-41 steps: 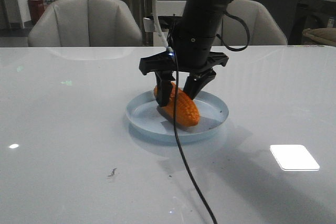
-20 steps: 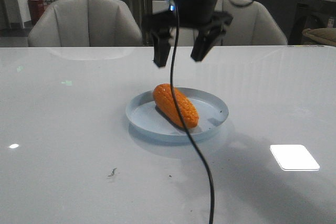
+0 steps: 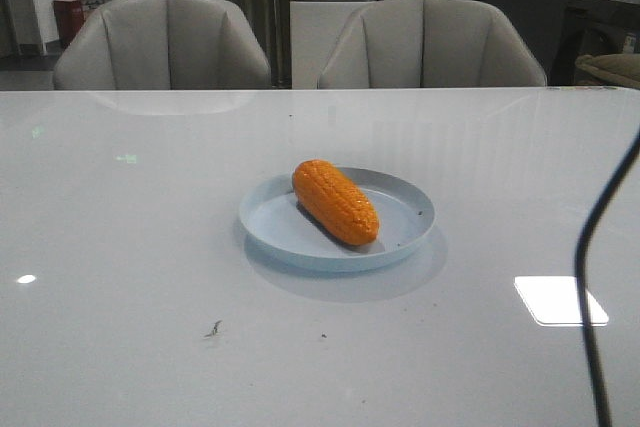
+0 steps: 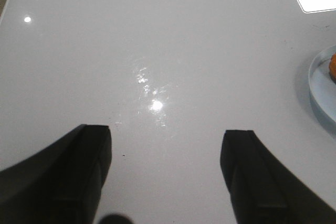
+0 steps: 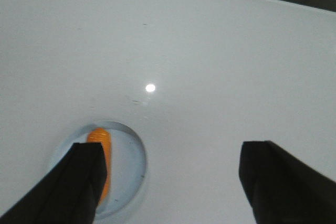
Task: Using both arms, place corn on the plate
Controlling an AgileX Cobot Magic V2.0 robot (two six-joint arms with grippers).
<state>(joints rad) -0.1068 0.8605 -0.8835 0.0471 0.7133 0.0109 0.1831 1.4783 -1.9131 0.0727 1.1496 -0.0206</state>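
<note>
The orange corn (image 3: 335, 201) lies on its side in the pale blue plate (image 3: 409, 209) at the middle of the table, nothing touching it. Neither gripper shows in the front view. My right gripper (image 5: 170, 156) is open and empty, high above the table; the corn (image 5: 100, 140) and plate (image 5: 134, 163) show far below, partly behind one finger (image 5: 79, 182). My left gripper (image 4: 165, 140) is open and empty over bare table, with the plate's rim (image 4: 317, 85) and a sliver of the corn (image 4: 333, 69) at the frame's edge.
A black cable (image 3: 590, 277) hangs down at the right of the front view. Two grey chairs (image 3: 165, 42) stand behind the white glossy table (image 3: 150, 247). A bright light patch (image 3: 560, 299) and small dark specks (image 3: 214, 328) lie on the table.
The right arm let go of the corn on the plate, rose with its gripper open and left the front view. The corn stays on the plate.
</note>
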